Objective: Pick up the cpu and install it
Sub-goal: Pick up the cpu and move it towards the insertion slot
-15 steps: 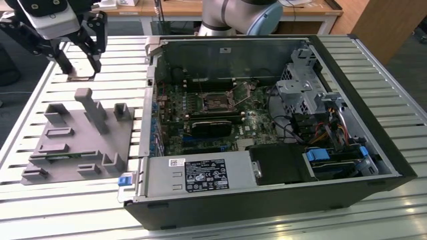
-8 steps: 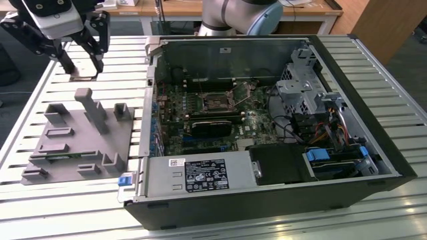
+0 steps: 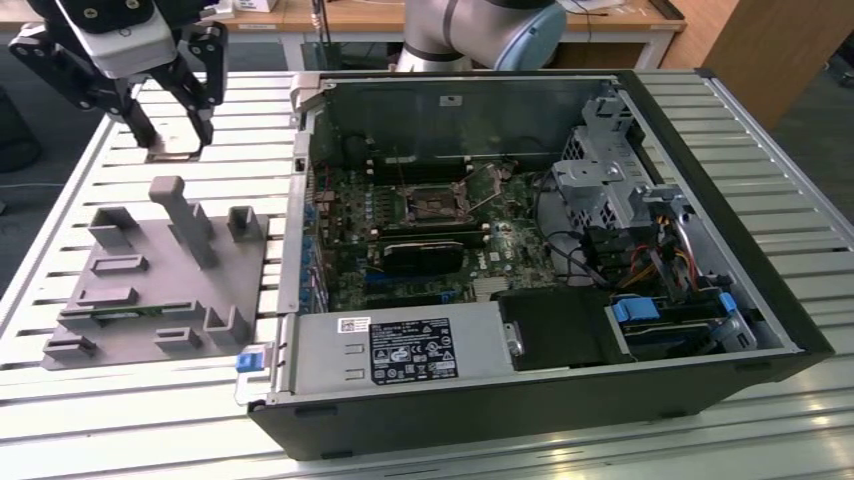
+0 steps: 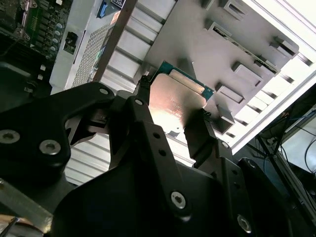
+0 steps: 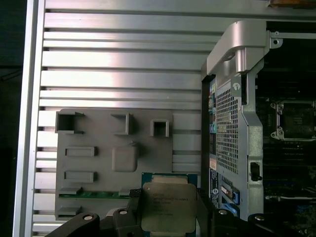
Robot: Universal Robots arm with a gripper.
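- One gripper (image 3: 174, 143) is clamped on the cpu (image 5: 167, 207), with fingers (image 4: 197, 136) on opposite edges.
- The cpu is near the slatted table's (image 3: 754, 150) corner, exterior view's left, by the grey tray (image 3: 134, 295).

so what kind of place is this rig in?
Probably a robotics lab bench for PC assembly: an open computer case on a slatted metal table, a grey fixture tray beside it, wooden desks behind.

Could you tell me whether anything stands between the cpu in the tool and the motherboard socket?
The tool holds the cpu outside the case. The case wall rises between it and the socket; the case is open on top, and nothing visible covers the socket.
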